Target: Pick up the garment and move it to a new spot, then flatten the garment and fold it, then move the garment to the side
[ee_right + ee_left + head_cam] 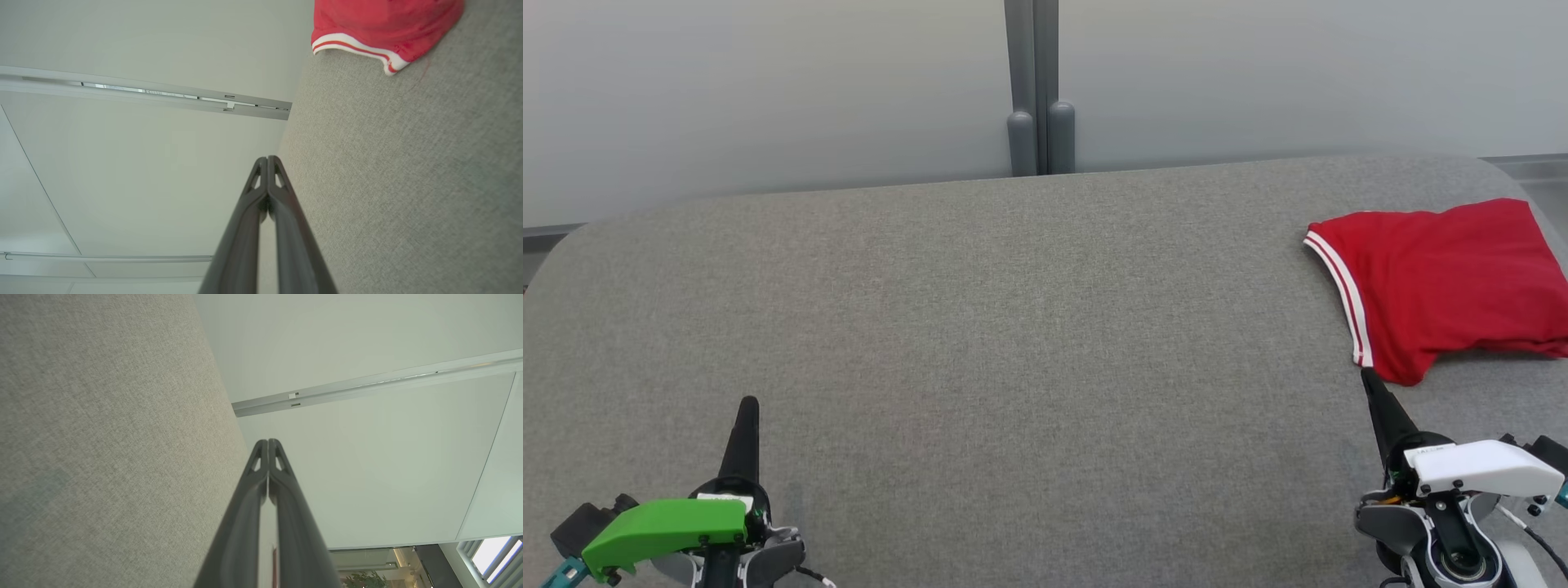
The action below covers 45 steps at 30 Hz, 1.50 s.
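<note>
At the far right end of the grey woven-fabric table (1013, 327), we lose the folded red garment with white-striped trim (1445, 286) past the head view's right edge, and its top layer hides the layers underneath. The table itself runs out of frame on its left, right and near sides. Over its near side, the arm parts behind the green plastic wrist cover (662, 531) and the white plastic wrist cover (1482, 467) are clipped. Just off the table's edge in the left wrist view, a thin red sliver (274, 567) is too small to identify, and some blurred greenery (363, 580) is cut off.
</note>
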Tool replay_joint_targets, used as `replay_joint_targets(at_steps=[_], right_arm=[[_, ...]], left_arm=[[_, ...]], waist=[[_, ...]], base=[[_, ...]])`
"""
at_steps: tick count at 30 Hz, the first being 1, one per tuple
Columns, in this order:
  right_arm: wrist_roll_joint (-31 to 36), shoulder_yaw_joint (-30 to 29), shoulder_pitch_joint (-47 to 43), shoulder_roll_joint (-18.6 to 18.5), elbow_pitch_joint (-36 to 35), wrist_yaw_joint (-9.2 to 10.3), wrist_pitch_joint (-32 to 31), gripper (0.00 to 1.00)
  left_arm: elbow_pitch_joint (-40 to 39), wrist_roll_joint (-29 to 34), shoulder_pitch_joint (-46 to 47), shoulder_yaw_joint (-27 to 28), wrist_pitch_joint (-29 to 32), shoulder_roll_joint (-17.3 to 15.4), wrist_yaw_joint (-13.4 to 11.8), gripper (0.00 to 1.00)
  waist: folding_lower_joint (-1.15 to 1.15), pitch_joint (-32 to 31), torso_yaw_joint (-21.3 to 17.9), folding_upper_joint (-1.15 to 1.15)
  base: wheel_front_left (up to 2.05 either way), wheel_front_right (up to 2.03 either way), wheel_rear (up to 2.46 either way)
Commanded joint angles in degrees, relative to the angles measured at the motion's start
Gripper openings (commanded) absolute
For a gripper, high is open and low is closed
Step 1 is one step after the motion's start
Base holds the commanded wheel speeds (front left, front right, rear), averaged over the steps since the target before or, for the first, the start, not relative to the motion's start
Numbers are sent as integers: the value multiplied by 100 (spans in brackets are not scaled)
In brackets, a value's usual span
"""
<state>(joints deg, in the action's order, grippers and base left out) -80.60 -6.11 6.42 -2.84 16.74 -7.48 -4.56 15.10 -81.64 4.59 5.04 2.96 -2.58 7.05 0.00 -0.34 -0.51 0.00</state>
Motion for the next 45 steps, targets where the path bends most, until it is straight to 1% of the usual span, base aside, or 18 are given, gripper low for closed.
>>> replay_joint_targets(at_steps=[1,24,45], right_arm=[[-136,-25,85,-12,-60,-3,-47,0],[-1140,-120,86,-7,-202,-2,-303,0],[-1175,-121,85,-7,-206,-2,-311,0]], left_arm=[[-48,-110,112,27,42,-42,26,0],[-115,-1081,208,107,272,-48,59,0],[-116,-1087,201,108,276,-48,62,0]], waist=[[0,3,3,0],[0,49,49,0],[0,52,52,0]], base=[[0,0,0],[0,0,0],[0,0,0]])
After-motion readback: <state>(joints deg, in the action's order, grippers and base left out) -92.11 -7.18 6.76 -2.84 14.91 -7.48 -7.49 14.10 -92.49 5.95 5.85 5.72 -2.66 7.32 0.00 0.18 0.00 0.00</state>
